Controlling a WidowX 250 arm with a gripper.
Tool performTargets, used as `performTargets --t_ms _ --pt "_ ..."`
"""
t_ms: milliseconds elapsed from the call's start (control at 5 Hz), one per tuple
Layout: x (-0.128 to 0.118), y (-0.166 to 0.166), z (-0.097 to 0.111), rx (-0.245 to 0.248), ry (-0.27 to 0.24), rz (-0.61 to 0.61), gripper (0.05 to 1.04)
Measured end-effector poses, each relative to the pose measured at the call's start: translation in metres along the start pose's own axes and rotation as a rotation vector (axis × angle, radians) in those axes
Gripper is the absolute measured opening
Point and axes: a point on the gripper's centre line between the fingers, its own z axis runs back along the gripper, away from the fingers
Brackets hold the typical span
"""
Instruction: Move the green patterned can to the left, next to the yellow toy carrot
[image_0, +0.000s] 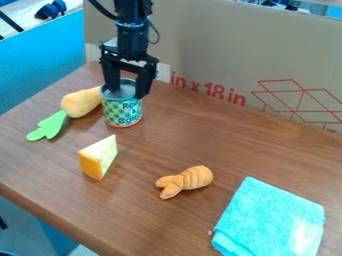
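Cardboard (214, 47) with red line print stands behind the brown wood table (177, 150); blue panel (40, 60) along the left, floor below the near edge. Black gripper (127, 92) hangs down from the top edge, left of centre, right at the can (122, 113). Jaws released, clear gap between them, one at the left part of the can's open top, the other by its right rim; can't tell if either one touches it. Can upright on the table, upper left area, patterned in green and pale yellow with dark lettering, silver-grey inside. Carrot (81, 102), yellow-orange, lies just left of it, thick end away from the can, flat green leaves (48, 126) pointing down-left; touching the can or not, can't tell. Cheese (98, 157), a wedge, pale on one side face and deeper yellow-orange on the front, sits below the can in view. Orange ridged toy (186, 181) with a forked end lies on its side right of the cheese and lower, fork to the left. Turquoise cloth (270, 220), folded, lies flat at lower right, well apart from the gripper.
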Motion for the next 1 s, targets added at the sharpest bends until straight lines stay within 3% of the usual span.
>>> performTargets --t_ms 200,400,600,800,1000 --pt "-0.007 -0.007 0.007 -0.037 -0.078 -0.001 1.001" --pt "-0.021 -0.017 0.038 -0.066 -0.244 -0.004 1.001" --pt "-0.04 -0.022 0.056 -0.061 -0.307 0.006 1.001" --pt "-0.059 -0.037 0.057 -0.076 -0.247 0.002 1.001" --pt "-0.069 -0.058 0.048 -0.056 -0.193 -0.041 1.001"
